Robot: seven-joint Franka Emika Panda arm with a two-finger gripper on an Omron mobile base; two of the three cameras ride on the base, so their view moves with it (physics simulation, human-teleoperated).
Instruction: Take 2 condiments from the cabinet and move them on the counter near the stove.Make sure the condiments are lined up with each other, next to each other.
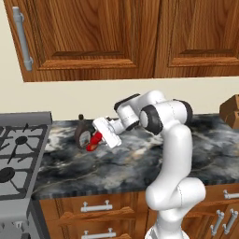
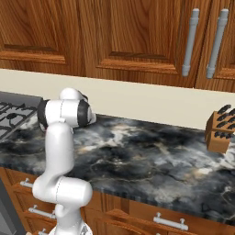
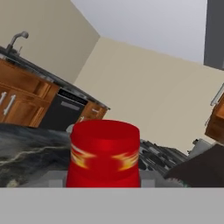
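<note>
The red ketchup bottle [image 1: 94, 142] is tilted, its lower end at or just above the marble counter [image 1: 140, 158], and my gripper [image 1: 99, 137] is shut on it. In the hand view the same ketchup bottle [image 3: 105, 154] looms close, showing its yellow-red label. Right behind it, on its left, the taller dark bottle [image 1: 82, 132] with a black cap stands upright on the counter, close to the stove [image 1: 18, 158]. A dark shape at the right of the hand view [image 3: 202, 168] is likely that bottle. The cabinet [image 1: 93, 37] above has its doors shut.
A wooden knife block [image 2: 219, 129] stands at the counter's far right. Stove grates [image 3: 159, 154] lie beyond the ketchup bottle. Bare counter [image 2: 151, 156] stretches between my arm and the knife block. Drawers with silver handles [image 1: 95, 206] run below.
</note>
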